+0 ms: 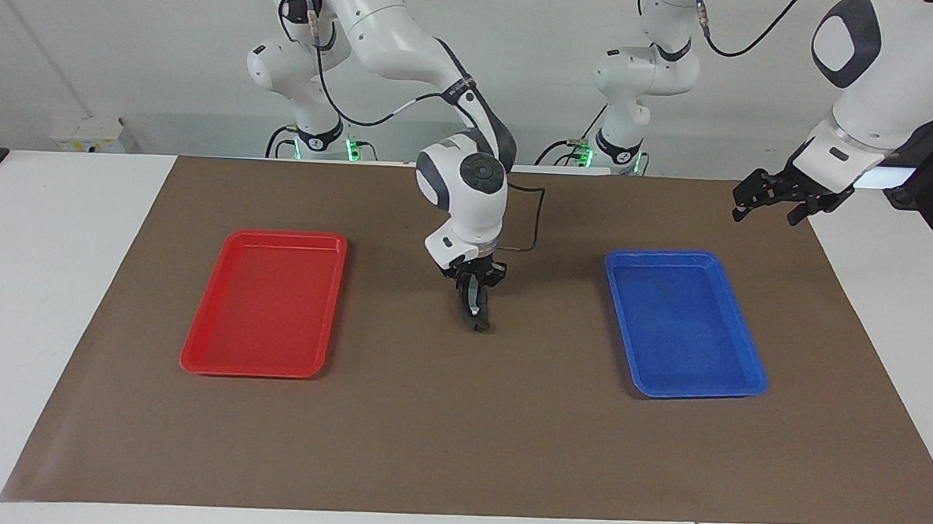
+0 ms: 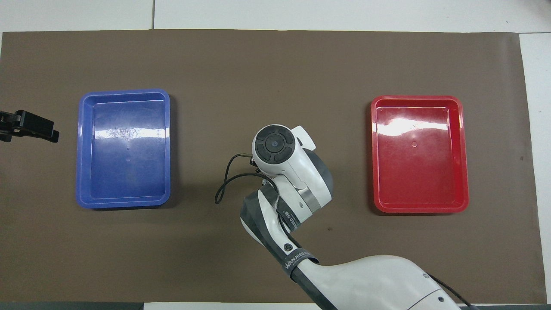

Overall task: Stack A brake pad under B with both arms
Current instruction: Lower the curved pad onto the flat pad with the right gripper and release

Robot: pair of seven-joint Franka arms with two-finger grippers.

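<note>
My right gripper (image 1: 475, 287) points straight down over the middle of the brown mat, between the two trays. Its fingers are shut on B (image 1: 476, 306), the long dark crescent pad with a silvery strip, which hangs from them with its lower end down at the mat. A small dark shape (image 1: 480, 325) lies at that lower end; I cannot tell whether it is the A brake pad. In the overhead view the right wrist (image 2: 275, 148) hides both pads. My left gripper (image 1: 770, 203) waits open and empty, raised over the mat's edge at the left arm's end; it also shows in the overhead view (image 2: 26, 125).
A red tray (image 1: 264, 304) lies on the mat toward the right arm's end and a blue tray (image 1: 680, 322) toward the left arm's end. Both look empty. The green-lit bases (image 1: 613, 154) of my two arms stand at the table's robot end.
</note>
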